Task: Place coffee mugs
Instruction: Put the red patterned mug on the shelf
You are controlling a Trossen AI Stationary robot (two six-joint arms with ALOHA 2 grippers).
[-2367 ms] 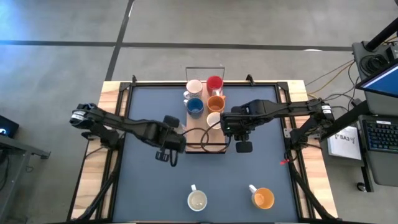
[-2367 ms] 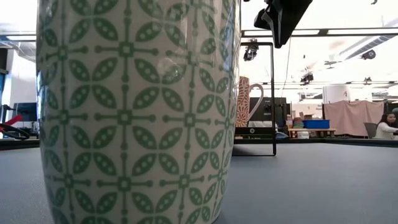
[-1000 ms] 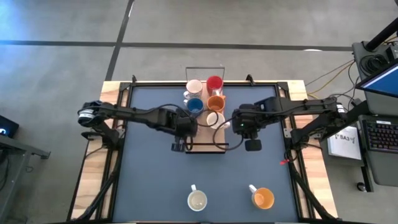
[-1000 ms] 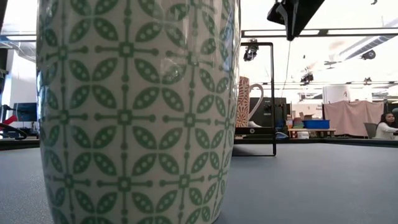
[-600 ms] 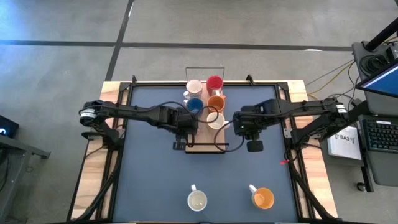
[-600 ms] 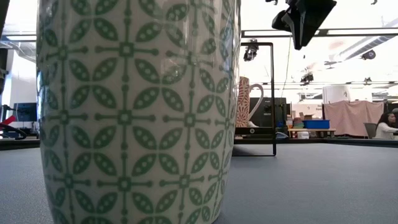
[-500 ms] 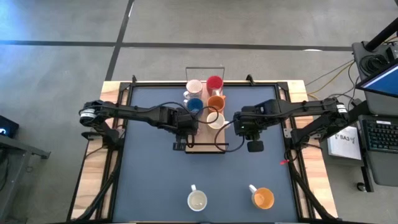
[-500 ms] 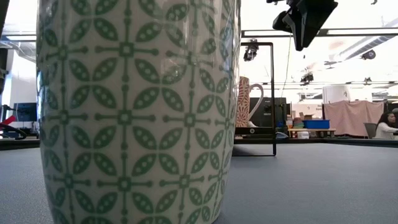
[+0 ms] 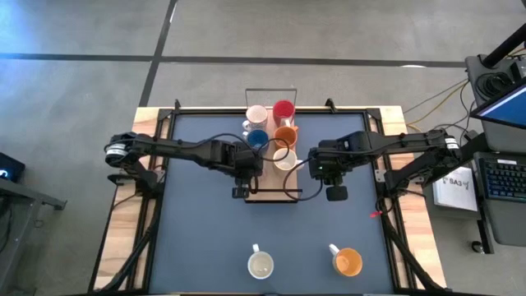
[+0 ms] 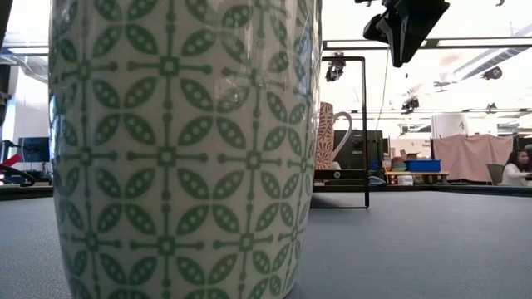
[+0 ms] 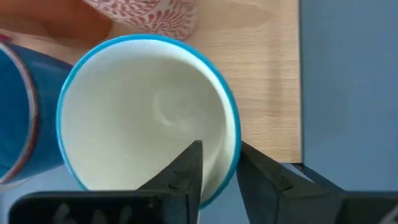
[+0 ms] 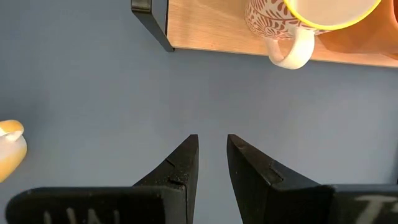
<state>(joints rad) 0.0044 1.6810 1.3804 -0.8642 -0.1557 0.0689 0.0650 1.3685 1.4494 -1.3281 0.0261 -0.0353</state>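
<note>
A light-wood tray [image 9: 275, 194] stands mid-table with several mugs on it: pinkish-white [image 9: 257, 115], red [image 9: 283, 109], blue [image 9: 257, 140], orange [image 9: 285, 136] and a red-patterned one [image 9: 283, 158]. My left gripper [image 11: 221, 149] hangs over the tray's left side [image 9: 249, 166], astride the rim of a blue-rimmed white mug [image 11: 149, 118]. Its fingers are slightly apart. My right gripper [image 12: 212, 144], narrowly open and with nothing in it, hovers over bare table right of the tray [image 9: 318, 168]. A white mug [image 9: 260, 265] and an orange mug [image 9: 349, 263] stand near the front edge. My left gripper has one finger [image 11: 189, 168] inside the blue-rimmed mug and the other [image 11: 261, 177] outside it, across the rim [image 11: 234, 134]. The fingers come from above, slanting down. Whether either finger touches the wall I cannot tell. The mug stands upright on the tray.
A black wire frame [image 10: 364, 124] rises around the tray. In the low view a green-patterned mug [image 10: 183, 149] fills the left side, and my right gripper [image 10: 405, 33] hangs at the top. Bare blue table lies left and right of the tray.
</note>
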